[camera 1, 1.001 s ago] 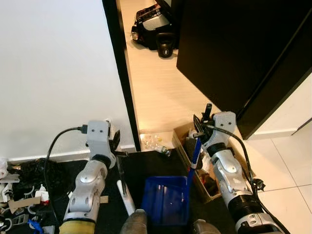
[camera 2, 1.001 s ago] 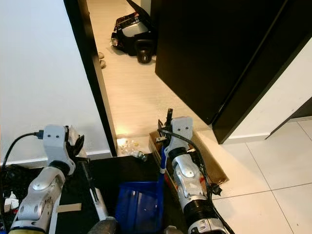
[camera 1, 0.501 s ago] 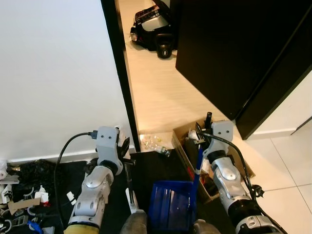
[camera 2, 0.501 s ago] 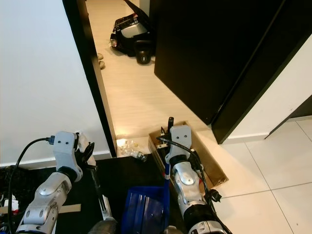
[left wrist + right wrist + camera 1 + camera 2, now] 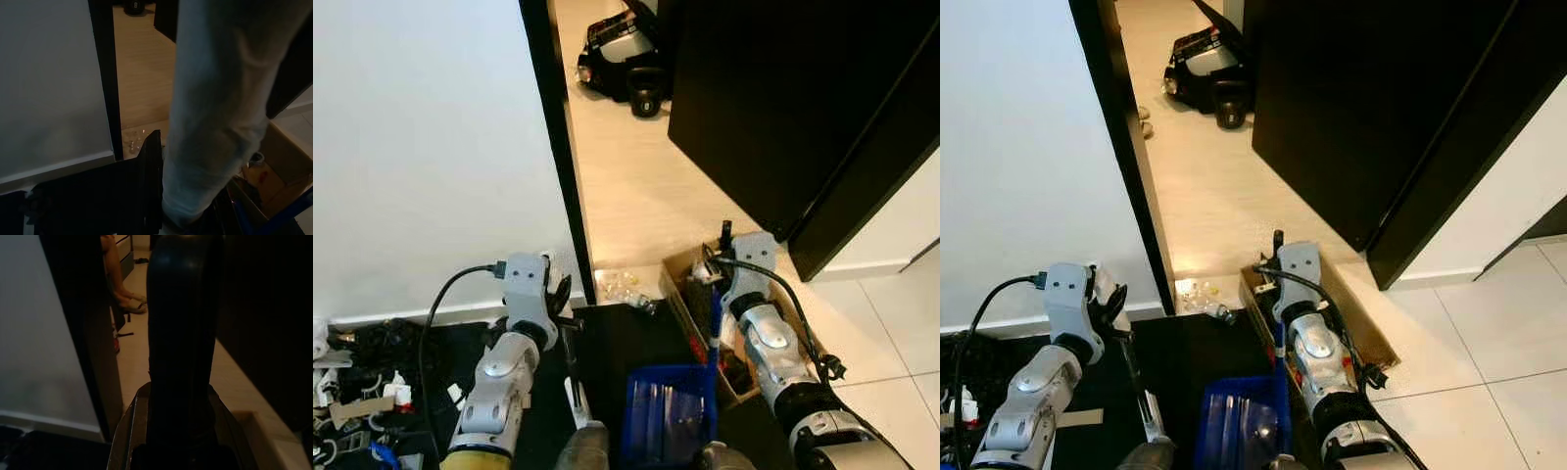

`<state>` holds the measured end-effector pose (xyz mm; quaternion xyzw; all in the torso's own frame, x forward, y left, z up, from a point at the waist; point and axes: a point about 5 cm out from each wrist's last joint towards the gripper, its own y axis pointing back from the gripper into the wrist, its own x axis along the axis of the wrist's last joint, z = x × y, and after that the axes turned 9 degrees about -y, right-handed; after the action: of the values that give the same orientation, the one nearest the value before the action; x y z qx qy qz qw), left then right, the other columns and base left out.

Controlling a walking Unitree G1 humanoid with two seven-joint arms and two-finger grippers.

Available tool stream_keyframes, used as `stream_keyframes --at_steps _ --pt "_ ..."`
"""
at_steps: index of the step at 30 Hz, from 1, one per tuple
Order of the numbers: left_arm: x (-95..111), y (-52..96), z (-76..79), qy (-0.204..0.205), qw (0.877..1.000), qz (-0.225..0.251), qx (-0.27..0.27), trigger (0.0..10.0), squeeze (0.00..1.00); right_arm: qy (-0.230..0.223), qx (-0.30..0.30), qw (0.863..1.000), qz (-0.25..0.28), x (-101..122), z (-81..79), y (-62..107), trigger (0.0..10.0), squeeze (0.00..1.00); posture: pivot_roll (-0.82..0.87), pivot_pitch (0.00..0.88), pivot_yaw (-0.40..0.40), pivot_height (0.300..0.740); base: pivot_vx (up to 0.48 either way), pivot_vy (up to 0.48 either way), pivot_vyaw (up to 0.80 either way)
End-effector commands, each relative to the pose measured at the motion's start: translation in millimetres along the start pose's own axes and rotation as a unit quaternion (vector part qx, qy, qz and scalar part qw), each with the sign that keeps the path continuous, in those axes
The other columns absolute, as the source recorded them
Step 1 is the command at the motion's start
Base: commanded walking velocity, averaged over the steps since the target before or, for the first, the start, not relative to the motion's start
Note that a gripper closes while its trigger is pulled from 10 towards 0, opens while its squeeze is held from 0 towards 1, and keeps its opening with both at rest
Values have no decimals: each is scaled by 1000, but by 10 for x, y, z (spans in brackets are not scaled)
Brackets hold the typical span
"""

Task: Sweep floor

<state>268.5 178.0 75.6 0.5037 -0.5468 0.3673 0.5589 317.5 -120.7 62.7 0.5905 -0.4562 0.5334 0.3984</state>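
Two tools were in our claws at this moment, and most of the risk came from handling both in a tight spot. Our left claw (image 5: 560,311) was closed on the pale broom handle (image 5: 574,399), which ran down beside the black mat (image 5: 617,338); our right claw (image 5: 713,279) gripped the thin blue handle (image 5: 714,328) of the blue dustpan (image 5: 668,419), which sat low on the mat between our arms. The litter, a small cluster of clear scraps (image 5: 622,286), lay on the wooden floor (image 5: 626,186) at the doorway, just beyond the mat's far edge and next to the black door frame (image 5: 558,166). We judged the likeliest failure to be the pan sitting too far back from the scraps, so a sweep would drag them onto the mat's edge, where they could catch. An open cardboard box (image 5: 690,304) stood touching the mat directly under our right arm; swinging the pan forward could knock it or snag the loose cable (image 5: 798,308) on that arm. The broom had little room beside the frame and the white wall (image 5: 431,147), so a wide stroke might strike either and scatter the scraps into the room beyond. Clutter (image 5: 357,377) on the floor to our left could also foul the broom.
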Motion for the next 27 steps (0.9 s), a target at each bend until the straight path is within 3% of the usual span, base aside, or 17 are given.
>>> stream_keyframes --at_steps 1,8,10,13,15,19,20,21,24,27 --pt "-6 32 17 4 1000 5 2 10000 0 -16 2 1000 -23 -136 -25 94 10000 0 208 111 -15 740 0 0 0" --pt "-15 64 0 3 1000 2 4 10000 0 -12 -6 995 -103 -370 -49 236 10000 0 202 122 -18 740 0 0 0" --pt "-19 59 -14 1 1000 0 6 10000 0 -37 9 993 -112 -335 -91 236 10000 0 191 128 -19 740 0 0 0" --pt "-24 44 -22 1 1000 -2 9 10000 0 -24 21 992 -126 -282 -104 241 10000 0 182 127 -22 740 0 0 0" --pt "-7 28 -19 1 1000 0 10 10000 0 -37 28 984 -174 -282 -92 300 10000 0 175 128 -26 740 0 0 0" --pt "5 24 -18 1 1000 2 12 10000 0 -55 31 978 -201 -281 -89 352 10000 0 171 129 -29 740 0 0 0" --pt "16 21 -19 1 1000 3 14 10000 0 -78 32 965 -247 -281 -83 441 10000 0 167 130 -33 740 0 0 0" --pt "16 21 -19 1 1000 3 14 10000 0 -78 32 965 -247 -281 -83 441 10000 0 167 130 -33 740 0 0 0" --pt "16 22 -24 2 1000 4 15 10000 0 -121 22 945 -303 -257 -80 580 10000 0 167 130 -33 740 0 0 0" --pt "9 27 -25 1 1000 3 17 10000 0 -122 13 935 -333 -266 -16 703 10000 0 165 129 -39 740 0 0 0"
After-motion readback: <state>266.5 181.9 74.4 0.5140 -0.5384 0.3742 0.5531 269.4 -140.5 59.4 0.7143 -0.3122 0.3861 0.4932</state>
